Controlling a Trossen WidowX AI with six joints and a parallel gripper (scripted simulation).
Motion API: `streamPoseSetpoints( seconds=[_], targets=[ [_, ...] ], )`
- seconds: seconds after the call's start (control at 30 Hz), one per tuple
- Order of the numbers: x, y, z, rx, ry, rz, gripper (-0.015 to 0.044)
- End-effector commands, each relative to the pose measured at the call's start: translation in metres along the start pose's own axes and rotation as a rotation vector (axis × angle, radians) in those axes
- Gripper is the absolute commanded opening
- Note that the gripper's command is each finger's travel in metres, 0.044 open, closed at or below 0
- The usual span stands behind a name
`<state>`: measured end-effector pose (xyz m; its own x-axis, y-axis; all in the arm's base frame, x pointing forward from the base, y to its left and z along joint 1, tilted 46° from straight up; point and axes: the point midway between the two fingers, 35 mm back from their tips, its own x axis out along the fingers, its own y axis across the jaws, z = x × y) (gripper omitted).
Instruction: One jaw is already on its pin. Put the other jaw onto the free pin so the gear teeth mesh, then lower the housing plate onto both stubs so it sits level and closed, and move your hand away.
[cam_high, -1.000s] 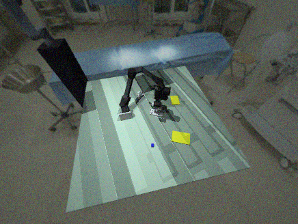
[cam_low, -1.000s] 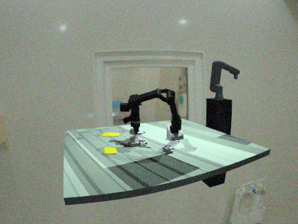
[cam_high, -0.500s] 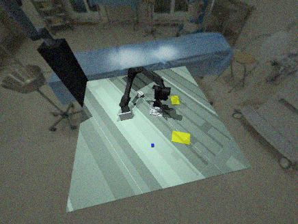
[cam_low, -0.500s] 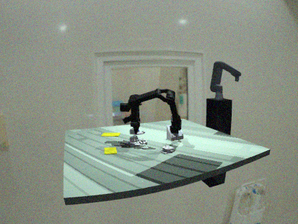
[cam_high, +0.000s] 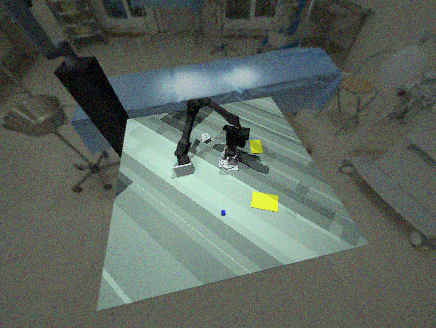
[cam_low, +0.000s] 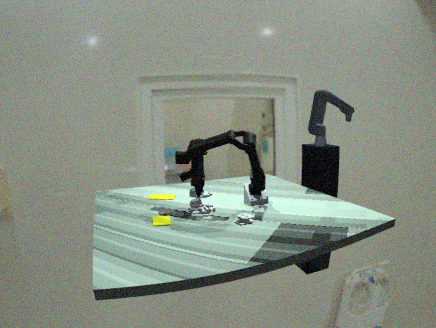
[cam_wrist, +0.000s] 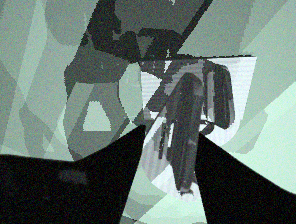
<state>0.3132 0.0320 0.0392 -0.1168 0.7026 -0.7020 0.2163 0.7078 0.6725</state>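
Observation:
My gripper (cam_high: 229, 154) (cam_low: 199, 195) (cam_wrist: 168, 133) points down, shut on a long jaw (cam_wrist: 183, 140) that runs lengthwise between the fingers in the wrist view. It hangs over the pale base (cam_high: 229, 168) (cam_wrist: 246, 75). What looks like the other jaw (cam_wrist: 225, 96) sits on the base, right of the held one in the wrist view. Pins and gear teeth cannot be made out; the held jaw hides part of the base. A small whitish part (cam_high: 205, 137) (cam_low: 245, 218), apparently the housing plate, lies apart on the table.
A large yellow pad (cam_high: 264, 201) (cam_low: 162, 197) and a smaller one (cam_high: 256, 146) (cam_low: 161, 220) lie on the table. A small blue cube (cam_high: 223, 213) lies left of the large pad. A black pedestal (cam_low: 320, 167) with another arm stands beyond the table. Dark shadows cross the tabletop.

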Motion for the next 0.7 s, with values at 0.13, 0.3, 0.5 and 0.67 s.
streamPoseSetpoints(
  seconds=[0.13, 0.3, 0.5, 0.67],
  targets=[
    [0.013, 0.000, -0.001, 0.006, 0.004, 0.003, 0.0134],
    [0.021, 0.000, 0.000, 0.007, 0.004, 0.003, 0.0134],
    [0.031, 0.000, -0.001, 0.007, 0.004, 0.003, 0.0134],
    [0.039, 0.000, -0.001, 0.007, 0.005, 0.004, 0.0134]
  ],
)
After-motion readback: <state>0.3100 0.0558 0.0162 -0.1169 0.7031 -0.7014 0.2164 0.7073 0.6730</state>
